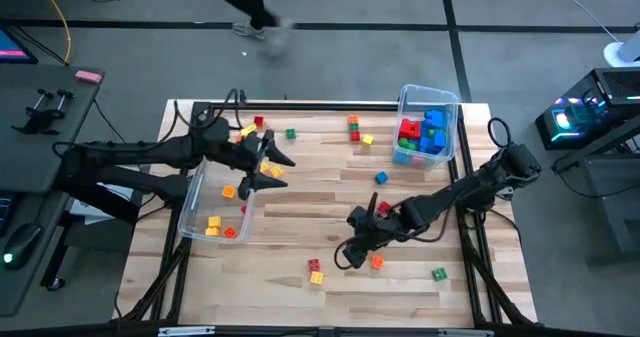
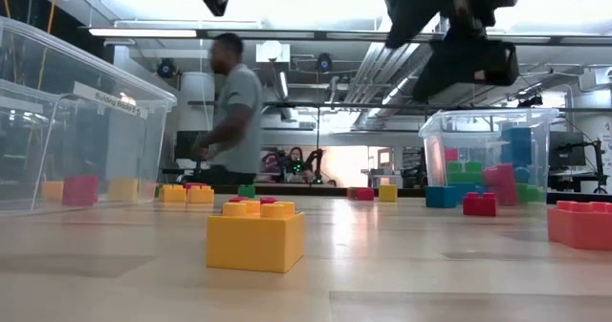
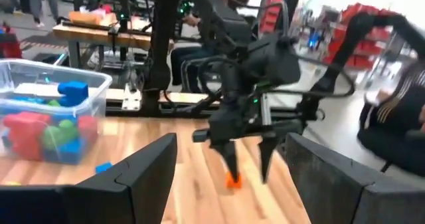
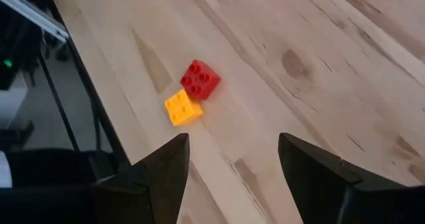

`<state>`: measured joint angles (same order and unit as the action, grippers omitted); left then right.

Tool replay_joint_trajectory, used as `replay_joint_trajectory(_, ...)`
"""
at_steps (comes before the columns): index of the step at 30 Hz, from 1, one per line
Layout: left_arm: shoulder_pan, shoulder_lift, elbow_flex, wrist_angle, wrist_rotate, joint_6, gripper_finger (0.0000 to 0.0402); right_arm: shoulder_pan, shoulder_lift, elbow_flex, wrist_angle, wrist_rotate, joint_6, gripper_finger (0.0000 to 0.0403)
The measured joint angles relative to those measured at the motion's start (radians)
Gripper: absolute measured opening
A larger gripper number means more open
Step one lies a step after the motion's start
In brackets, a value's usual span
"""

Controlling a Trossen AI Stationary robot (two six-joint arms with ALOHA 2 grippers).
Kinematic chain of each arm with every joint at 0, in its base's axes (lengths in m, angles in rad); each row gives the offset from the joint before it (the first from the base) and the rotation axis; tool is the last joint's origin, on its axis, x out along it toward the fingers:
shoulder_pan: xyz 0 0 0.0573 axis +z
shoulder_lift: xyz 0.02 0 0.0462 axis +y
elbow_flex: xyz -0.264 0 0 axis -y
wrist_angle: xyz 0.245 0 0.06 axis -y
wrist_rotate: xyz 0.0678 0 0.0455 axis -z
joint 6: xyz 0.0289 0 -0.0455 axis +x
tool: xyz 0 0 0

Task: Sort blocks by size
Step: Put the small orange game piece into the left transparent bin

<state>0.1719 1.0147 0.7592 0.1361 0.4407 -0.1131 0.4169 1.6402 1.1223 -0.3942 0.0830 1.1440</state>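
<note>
High view: wooden table (image 1: 300, 207), scattered blocks (image 1: 316, 271), two bins (image 1: 447, 107); grey floor, person (image 1: 250, 7) far; my grippers (image 1: 268, 169) (image 1: 362, 239) part open, empty.

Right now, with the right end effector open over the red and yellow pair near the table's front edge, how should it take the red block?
Grip the red block across its two free flat sides, coming straight down from above. Its studs face up and it sits flat on the wood, and the yellow block touches one side, so close the right end effector on the faces clear of that contact.
</note>
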Motion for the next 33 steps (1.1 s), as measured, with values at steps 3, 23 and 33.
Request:
replay_joint_trajectory(3, 0.000, -0.032, -0.061, 0.062, -0.004, -0.070, 0.0266, -0.011, 0.026, 0.026, -0.031, -0.036, -0.033, 0.0226)
replay_joint_trajectory(23, -0.047, 0.058, -0.175, 0.183, -0.385, -0.360, 0.0266, 0.211, 0.209, 0.262, -0.561, 0.002, -0.366, 0.0226)
replay_joint_trajectory(33, -0.135, 0.068, -0.174, 0.207, -0.515, -0.382, 0.0266, 0.264, 0.189, 0.110, -0.373, 0.093, -0.217, 0.0226)
